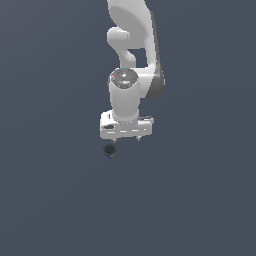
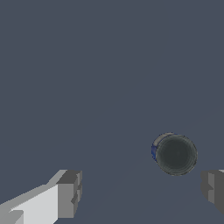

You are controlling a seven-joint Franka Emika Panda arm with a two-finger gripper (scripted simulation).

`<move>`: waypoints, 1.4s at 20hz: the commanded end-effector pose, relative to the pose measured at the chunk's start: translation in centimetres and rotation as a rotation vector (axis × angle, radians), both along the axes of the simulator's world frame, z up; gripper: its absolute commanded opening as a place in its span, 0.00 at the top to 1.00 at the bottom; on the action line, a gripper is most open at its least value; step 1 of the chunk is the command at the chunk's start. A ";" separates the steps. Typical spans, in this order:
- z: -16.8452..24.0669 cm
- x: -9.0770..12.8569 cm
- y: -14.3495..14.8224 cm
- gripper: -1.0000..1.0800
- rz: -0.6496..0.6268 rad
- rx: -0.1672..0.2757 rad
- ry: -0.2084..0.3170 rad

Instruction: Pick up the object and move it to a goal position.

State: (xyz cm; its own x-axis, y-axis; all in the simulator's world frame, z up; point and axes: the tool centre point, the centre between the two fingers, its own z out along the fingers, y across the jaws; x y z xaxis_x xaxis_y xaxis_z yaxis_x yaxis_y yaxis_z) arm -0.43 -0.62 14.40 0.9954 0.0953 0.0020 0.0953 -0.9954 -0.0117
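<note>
The object (image 1: 109, 150) is a tiny dark round blob on the grey floor, just below my white gripper (image 1: 127, 140) and toward the exterior view's left of it. In the wrist view the object (image 2: 175, 154) is a dark round disc with a greyish top and a thin blue edge. It lies ahead of the gap between my two fingers (image 2: 69, 194), nearer the other finger, and touches neither. My gripper (image 2: 141, 191) is open and holds nothing.
The white Panda arm (image 1: 131, 60) rises above the gripper in the exterior view. The plain dark grey floor (image 1: 200, 200) fills the rest of both views.
</note>
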 end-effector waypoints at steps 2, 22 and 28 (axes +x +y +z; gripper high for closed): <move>-1.9 -0.2 -2.1 0.04 0.042 -0.003 0.000; -8.0 -1.6 -8.6 0.04 0.182 -0.012 0.001; -9.2 -1.6 -8.6 0.04 0.182 -0.012 0.000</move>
State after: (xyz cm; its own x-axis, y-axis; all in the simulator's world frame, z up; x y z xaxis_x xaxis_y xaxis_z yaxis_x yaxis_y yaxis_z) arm -2.00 -9.22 5.73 0.9617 0.2740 0.0003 0.2740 -0.9617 0.0002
